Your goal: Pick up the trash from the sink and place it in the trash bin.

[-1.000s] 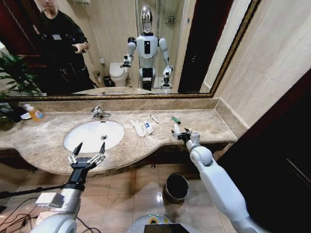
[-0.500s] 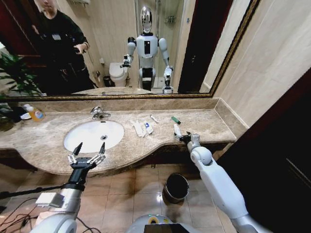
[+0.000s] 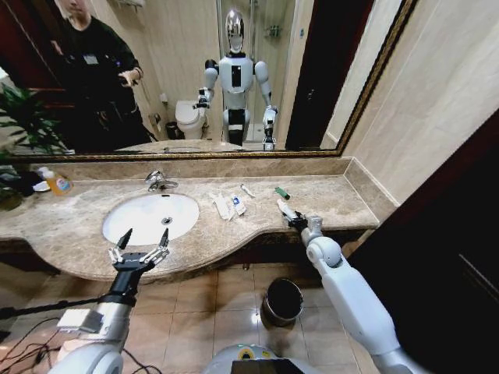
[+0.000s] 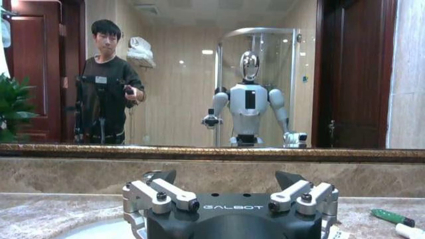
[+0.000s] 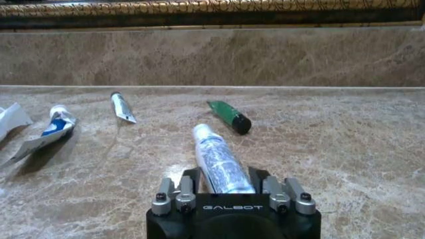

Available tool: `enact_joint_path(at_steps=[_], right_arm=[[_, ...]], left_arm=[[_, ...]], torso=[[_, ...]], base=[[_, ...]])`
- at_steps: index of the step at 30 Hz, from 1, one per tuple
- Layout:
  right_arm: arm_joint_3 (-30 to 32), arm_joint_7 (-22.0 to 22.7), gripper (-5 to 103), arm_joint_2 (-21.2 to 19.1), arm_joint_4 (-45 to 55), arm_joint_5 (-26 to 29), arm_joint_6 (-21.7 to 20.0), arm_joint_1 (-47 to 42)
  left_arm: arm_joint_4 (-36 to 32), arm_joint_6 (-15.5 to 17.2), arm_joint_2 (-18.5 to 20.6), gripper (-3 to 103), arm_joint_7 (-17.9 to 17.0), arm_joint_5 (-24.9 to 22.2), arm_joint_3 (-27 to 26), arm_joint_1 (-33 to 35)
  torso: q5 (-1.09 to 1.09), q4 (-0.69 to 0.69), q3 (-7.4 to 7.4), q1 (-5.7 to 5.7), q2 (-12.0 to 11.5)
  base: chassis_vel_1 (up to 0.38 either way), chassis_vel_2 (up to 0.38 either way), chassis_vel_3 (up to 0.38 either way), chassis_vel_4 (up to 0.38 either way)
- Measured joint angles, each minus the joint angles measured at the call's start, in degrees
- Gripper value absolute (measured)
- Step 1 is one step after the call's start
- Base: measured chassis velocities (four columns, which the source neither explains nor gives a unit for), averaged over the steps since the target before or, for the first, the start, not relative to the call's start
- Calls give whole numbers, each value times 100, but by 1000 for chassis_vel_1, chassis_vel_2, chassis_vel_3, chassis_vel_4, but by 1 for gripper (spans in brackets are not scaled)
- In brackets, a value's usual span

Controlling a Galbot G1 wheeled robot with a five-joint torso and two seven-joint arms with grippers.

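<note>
Left gripper (image 3: 140,244): fingers spread wide, arm raised (parked)
Right gripper (image 3: 292,220): arm extended forward, fingers closing

Beige marble bench (image 3: 78,222) w/ white oval basin (image 3: 148,216) set in it, chrome faucet (image 3: 158,181) behind. Orange-yellow bottle (image 3: 56,182) at far left by the wall. Right of basin: cluster of flat white sachets & tubes (image 3: 228,205), thin white stick (image 3: 247,190) near it, small green piece (image 3: 281,192) further right. Tiled floor (image 3: 195,319) below carries dark shiny metal bin w/ silvery rim (image 3: 282,301).
</note>
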Motion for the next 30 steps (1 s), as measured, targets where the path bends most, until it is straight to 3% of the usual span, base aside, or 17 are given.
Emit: enact_joint_path(at_steps=[11,22,30], right_arm=[[16,12,24,-4,183,-101,44,-130],[236,65,20,-141,732,-68,46,-399],[817,59,20,-357,1601,28,2,-1152]], left_arm=[[0,0,0,100,0,0,0,0],[0,0,0,100,0,0,0,0],[0,0,0,100,0,0,0,0]], torso=[[0,0,0,0,0],[0,0,0,0,0],[1,1,0,0,0]], base=[[0,0,0,0],[0,0,0,0],[0,0,0,0]])
